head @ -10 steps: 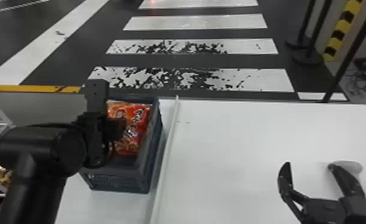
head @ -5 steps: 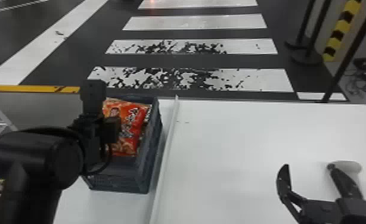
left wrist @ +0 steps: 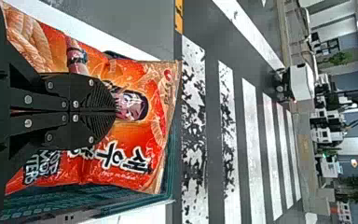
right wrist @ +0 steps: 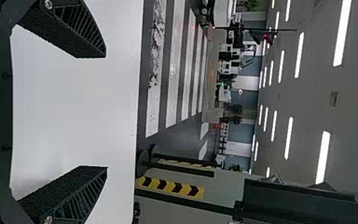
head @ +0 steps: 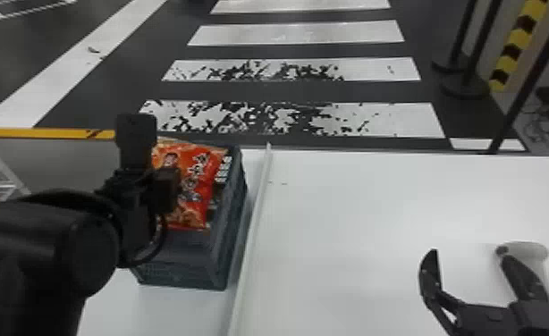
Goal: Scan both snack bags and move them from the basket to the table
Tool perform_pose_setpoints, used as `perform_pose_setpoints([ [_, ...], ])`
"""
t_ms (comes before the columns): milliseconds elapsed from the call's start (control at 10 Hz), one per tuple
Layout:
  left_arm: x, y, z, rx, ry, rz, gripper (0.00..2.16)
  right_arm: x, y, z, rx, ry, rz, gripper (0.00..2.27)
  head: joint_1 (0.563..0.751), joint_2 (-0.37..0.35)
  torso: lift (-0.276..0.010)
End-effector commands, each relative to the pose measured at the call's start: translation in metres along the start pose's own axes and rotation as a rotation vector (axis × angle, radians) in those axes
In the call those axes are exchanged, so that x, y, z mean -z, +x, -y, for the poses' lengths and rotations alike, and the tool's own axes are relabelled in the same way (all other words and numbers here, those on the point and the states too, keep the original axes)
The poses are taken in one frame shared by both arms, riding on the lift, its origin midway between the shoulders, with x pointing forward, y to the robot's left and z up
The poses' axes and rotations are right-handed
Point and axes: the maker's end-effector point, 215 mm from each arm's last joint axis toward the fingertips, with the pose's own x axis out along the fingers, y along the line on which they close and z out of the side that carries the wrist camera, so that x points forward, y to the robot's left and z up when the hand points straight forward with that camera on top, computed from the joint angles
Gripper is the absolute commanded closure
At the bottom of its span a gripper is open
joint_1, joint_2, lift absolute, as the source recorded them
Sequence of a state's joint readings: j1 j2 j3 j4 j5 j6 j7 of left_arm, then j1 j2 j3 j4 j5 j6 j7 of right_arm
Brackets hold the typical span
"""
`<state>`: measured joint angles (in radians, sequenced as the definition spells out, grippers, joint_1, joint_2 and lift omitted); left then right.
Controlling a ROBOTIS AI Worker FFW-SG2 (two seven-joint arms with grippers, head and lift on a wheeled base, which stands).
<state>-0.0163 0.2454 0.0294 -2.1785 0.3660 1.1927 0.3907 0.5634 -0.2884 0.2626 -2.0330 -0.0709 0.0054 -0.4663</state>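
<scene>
Overhead at the dark basket (head: pixel 182 272), the left gripper (head: pixel 139 187) held an orange snack bag (head: pixel 193 178), its two flat fingers pressed together, apparently with a fold of the packaging pinched between them. The bag spread out around and past the fingertips, its far edge reaching ahead of them, while the basket sat beneath the hand, its side wall showing beyond the bag. A pale strip (head: pixel 253 223) ran along the white table (head: pixel 354 232), on the side of the basket toward the other hand. Well apart from the bag, the right gripper (head: pixel 466 254) hung over the tabletop, its fingers spread wide with nothing between them. A pale, round-topped object (head: pixel 530 252) stood just beside that hand's outer finger, partly hidden behind it.
</scene>
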Motion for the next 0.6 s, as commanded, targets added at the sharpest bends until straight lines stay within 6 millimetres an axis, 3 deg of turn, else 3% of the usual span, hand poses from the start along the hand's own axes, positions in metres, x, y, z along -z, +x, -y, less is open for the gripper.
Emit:
perform_pose_setpoints([
  [0,-0.007,-0.009,-0.003,-0.006,-0.005,0.025,1.79,0.0,0.0,0.002,0.003,-0.003,0.0,0.06,0.695,0.118,-0.098],
  [300,-0.028,-0.034,-0.005,0.016,-0.033,0.087,1.79,-0.002,0.0,0.007,0.014,-0.005,0.004,0.06,0.695,0.117,-0.098],
  [500,-0.043,-0.054,0.016,0.112,-0.064,0.127,1.79,-0.002,0.003,0.013,0.029,-0.001,0.004,0.06,0.695,0.1,-0.098],
])
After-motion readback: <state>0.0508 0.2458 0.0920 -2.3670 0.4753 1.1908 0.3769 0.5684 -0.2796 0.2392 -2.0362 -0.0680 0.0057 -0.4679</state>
